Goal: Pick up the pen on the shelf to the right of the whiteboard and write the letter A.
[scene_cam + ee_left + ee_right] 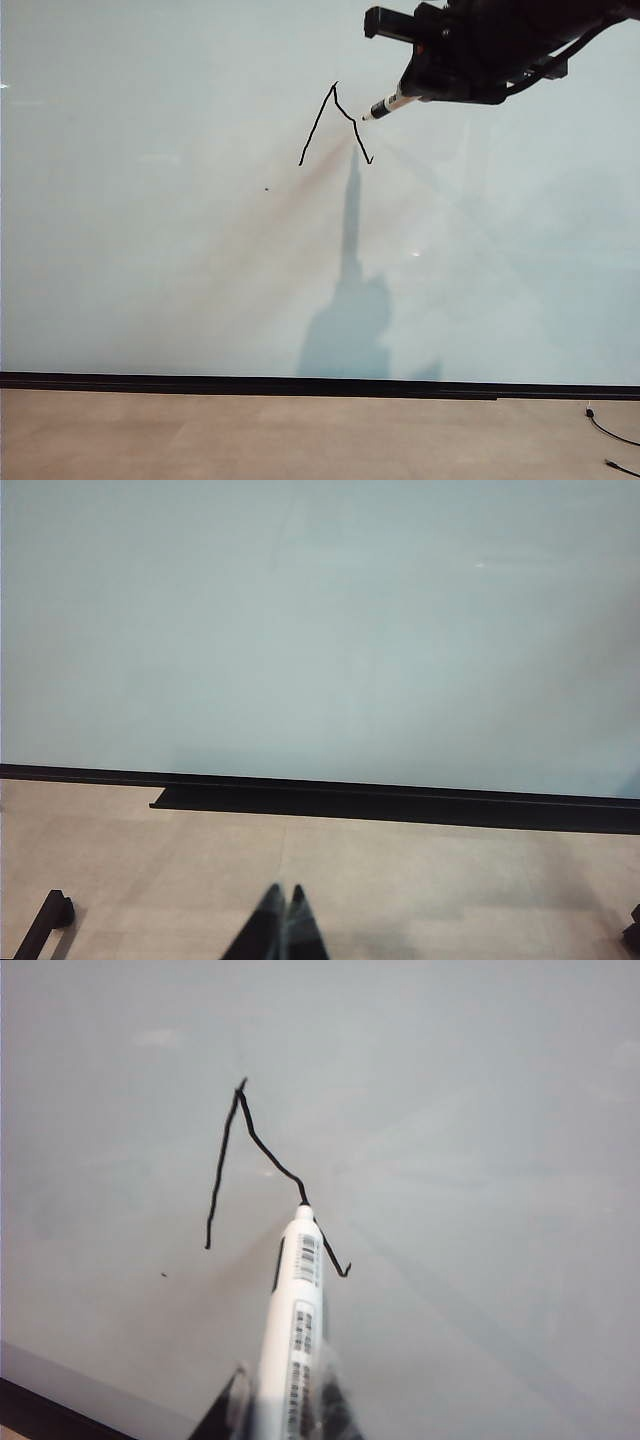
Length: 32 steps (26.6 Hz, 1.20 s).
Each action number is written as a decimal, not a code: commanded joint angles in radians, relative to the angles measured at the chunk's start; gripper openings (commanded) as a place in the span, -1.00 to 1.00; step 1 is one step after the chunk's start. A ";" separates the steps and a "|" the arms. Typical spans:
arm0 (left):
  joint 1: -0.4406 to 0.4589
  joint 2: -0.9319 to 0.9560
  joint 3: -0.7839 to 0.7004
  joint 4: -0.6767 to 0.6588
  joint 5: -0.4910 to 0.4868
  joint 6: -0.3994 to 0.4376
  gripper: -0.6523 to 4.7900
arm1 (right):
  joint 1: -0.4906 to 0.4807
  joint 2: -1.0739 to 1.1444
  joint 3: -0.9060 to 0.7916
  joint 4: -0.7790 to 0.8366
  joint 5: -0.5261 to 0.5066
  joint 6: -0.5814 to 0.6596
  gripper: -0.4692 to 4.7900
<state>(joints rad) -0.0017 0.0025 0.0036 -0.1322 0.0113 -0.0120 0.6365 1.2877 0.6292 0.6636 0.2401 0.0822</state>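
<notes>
Writing is well under way: both slanting legs of the letter A (335,125) stand in thin, wobbly black lines at upper centre of the glossy pale whiteboard (150,250), but I judge the crossbar still missing. Low in its wrist view, the left gripper (284,920) idles, tips pressed together over the tan floor. Upper right, the right gripper (425,90) pinches the slim white pen (385,106), dark tip at the right leg.
</notes>
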 commanded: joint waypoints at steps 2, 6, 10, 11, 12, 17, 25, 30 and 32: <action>0.000 0.001 0.003 0.006 0.004 0.004 -0.78 | 0.036 -0.016 0.004 0.016 -0.027 -0.016 -0.84; 0.000 0.001 0.003 0.006 0.004 0.004 -0.78 | 0.037 -0.007 0.005 0.049 -0.107 -0.040 -0.84; 0.000 0.001 0.003 0.006 0.004 0.004 -0.78 | 0.031 0.013 0.022 0.053 -0.141 -0.085 -0.84; 0.000 0.001 0.003 0.006 0.004 0.004 -0.78 | 0.018 0.027 0.039 0.043 -0.168 -0.094 -0.84; 0.000 0.001 0.003 0.006 0.004 0.004 -0.78 | 0.006 0.046 0.060 0.037 -0.199 -0.102 -0.84; 0.000 0.001 0.003 0.006 0.004 0.004 -0.78 | -0.005 0.096 0.117 -0.011 -0.217 -0.109 -0.84; 0.000 0.001 0.003 0.006 0.004 0.004 -0.78 | -0.016 0.116 0.144 -0.042 -0.214 -0.113 -0.84; 0.000 0.001 0.003 0.006 0.005 0.004 -0.78 | -0.019 0.135 0.170 -0.047 -0.214 -0.117 -0.84; 0.000 0.001 0.003 0.006 0.004 0.004 -0.78 | -0.019 0.142 0.179 -0.055 -0.212 -0.117 -0.84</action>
<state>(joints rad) -0.0017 0.0029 0.0036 -0.1322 0.0128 -0.0124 0.6170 1.4307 0.7986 0.6037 0.0257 -0.0319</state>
